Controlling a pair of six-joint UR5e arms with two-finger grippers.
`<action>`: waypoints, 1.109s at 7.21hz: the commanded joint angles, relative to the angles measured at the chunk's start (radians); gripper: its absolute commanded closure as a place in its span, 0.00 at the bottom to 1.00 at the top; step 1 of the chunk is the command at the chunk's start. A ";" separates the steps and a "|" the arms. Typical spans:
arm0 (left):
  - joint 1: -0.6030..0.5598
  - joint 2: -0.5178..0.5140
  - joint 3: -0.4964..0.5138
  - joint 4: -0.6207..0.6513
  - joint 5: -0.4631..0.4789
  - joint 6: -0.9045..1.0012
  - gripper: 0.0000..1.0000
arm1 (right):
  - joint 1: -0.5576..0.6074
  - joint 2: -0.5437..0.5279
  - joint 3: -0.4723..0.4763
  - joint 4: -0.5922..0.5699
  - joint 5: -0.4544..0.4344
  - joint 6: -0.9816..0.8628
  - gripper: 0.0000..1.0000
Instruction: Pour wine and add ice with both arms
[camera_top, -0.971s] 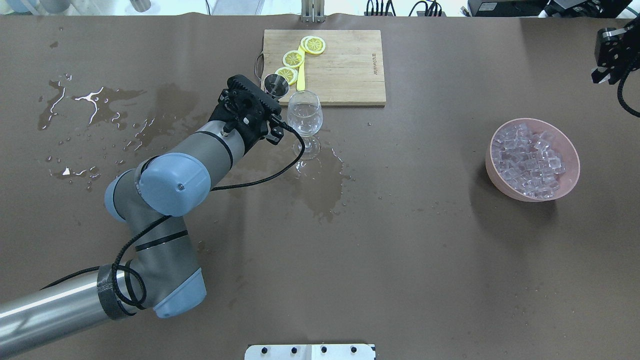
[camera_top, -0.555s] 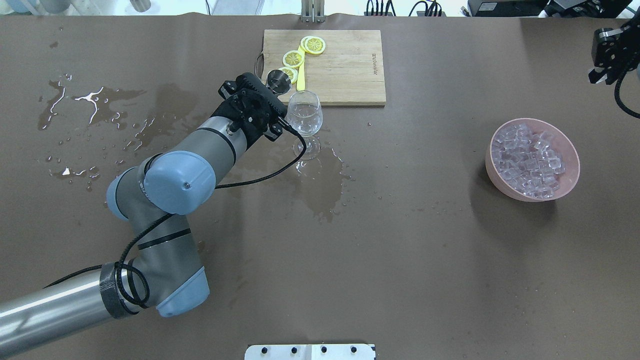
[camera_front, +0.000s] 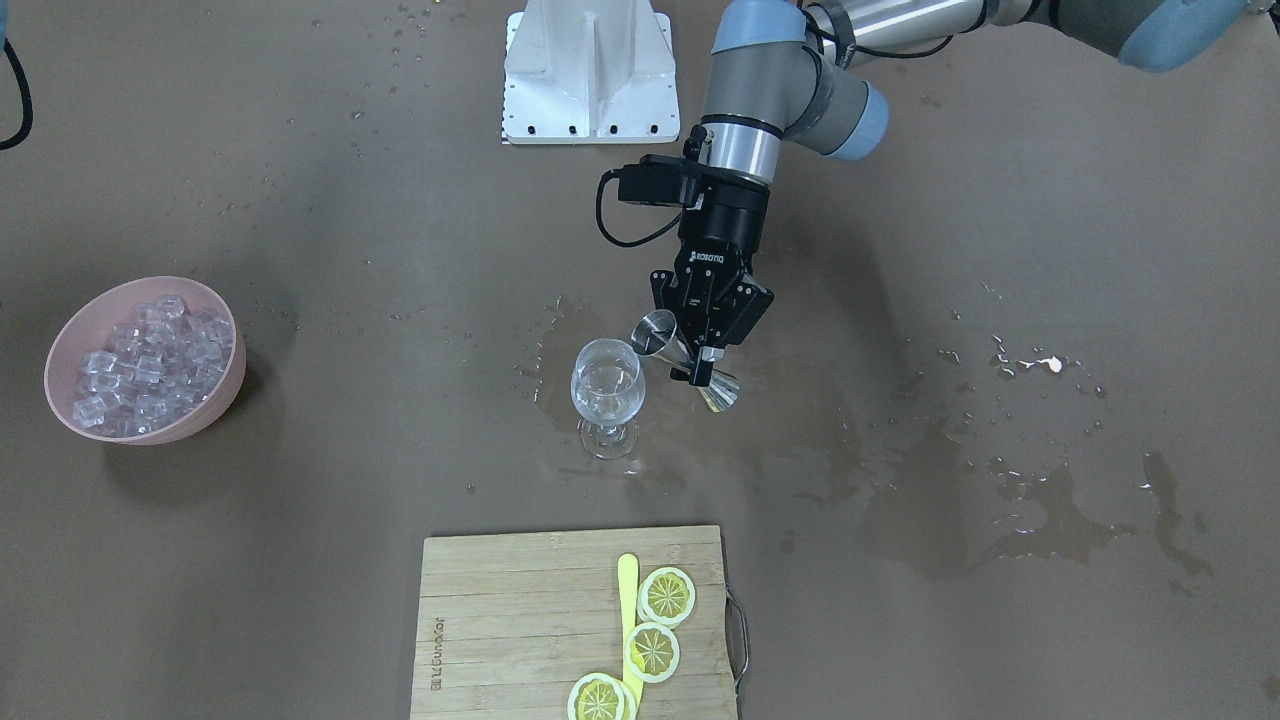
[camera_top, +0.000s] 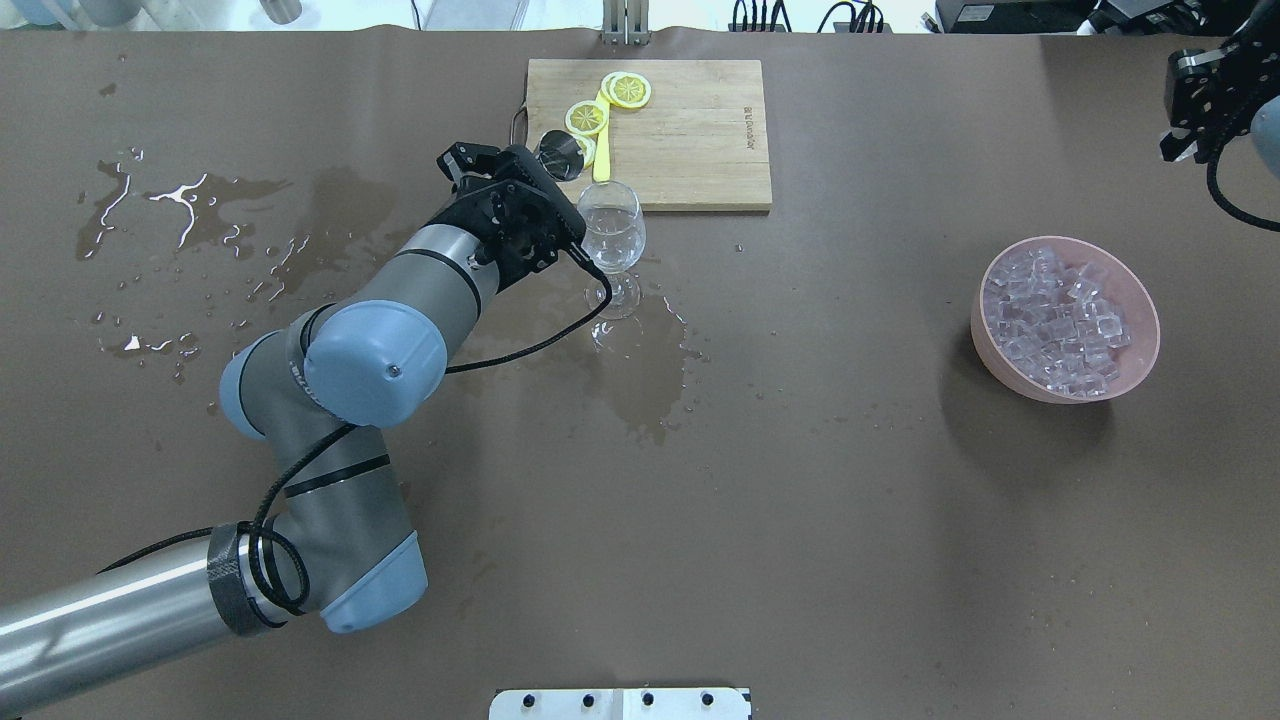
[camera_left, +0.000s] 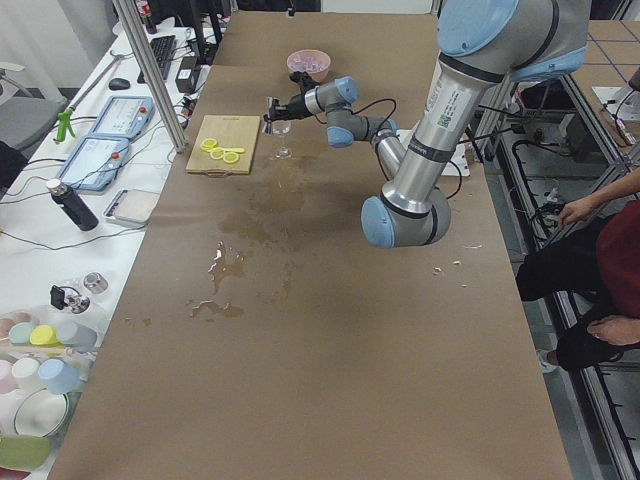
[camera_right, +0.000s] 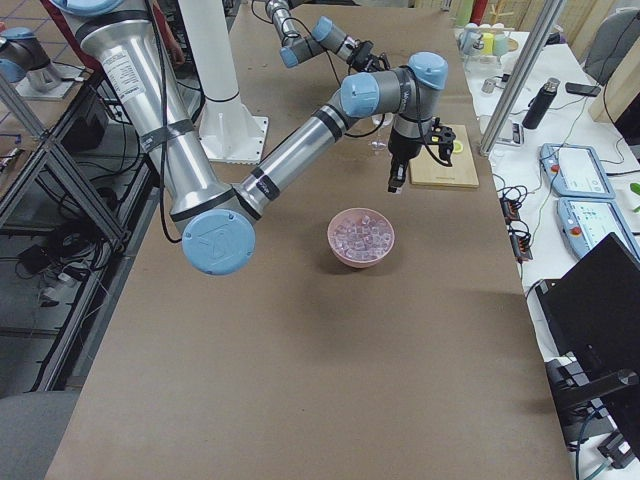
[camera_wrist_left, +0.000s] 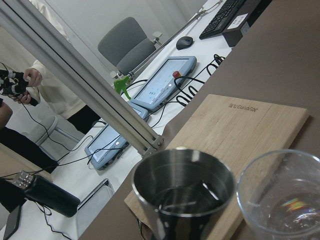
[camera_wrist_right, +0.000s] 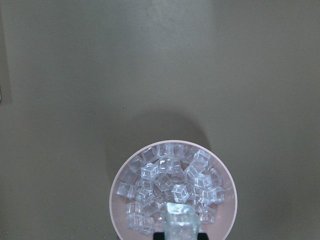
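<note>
My left gripper (camera_front: 700, 362) is shut on a steel jigger (camera_front: 657, 333), held tilted with one mouth at the rim of the wine glass (camera_front: 607, 385). The overhead view shows the jigger (camera_top: 560, 150) just beyond the glass (camera_top: 610, 225). In the left wrist view the jigger (camera_wrist_left: 182, 185) is beside the glass rim (camera_wrist_left: 280, 195). Any wine in the glass is barely visible. My right gripper (camera_top: 1180, 148) hangs at the far right, above and beyond the pink bowl (camera_top: 1000, 270) of ice (camera_top: 1060, 320). In the right wrist view it is shut on one ice cube (camera_wrist_right: 180, 217) above the bowl (camera_wrist_right: 116, 200).
A wooden cutting board (camera_top: 690, 130) with lemon slices (camera_top: 628, 90) and a yellow stick lies behind the glass. Dark wet stains (camera_top: 640, 380) spread under and in front of the glass, more puddles (camera_top: 180, 200) at the left. The white base (camera_front: 590, 75) stands at the robot's edge.
My left wrist has turned and tipped the jigger further beside the glass rim. My right gripper has moved slightly left in the overhead view.
</note>
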 joint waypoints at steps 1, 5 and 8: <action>0.000 -0.001 -0.001 0.027 0.022 0.045 1.00 | -0.011 0.014 -0.002 -0.013 -0.008 0.000 0.78; 0.003 -0.018 0.009 0.049 0.045 0.102 1.00 | -0.023 0.021 -0.002 -0.025 -0.027 0.000 0.78; 0.009 -0.039 0.016 0.086 0.074 0.123 1.00 | -0.035 0.021 -0.002 -0.027 -0.042 0.008 0.78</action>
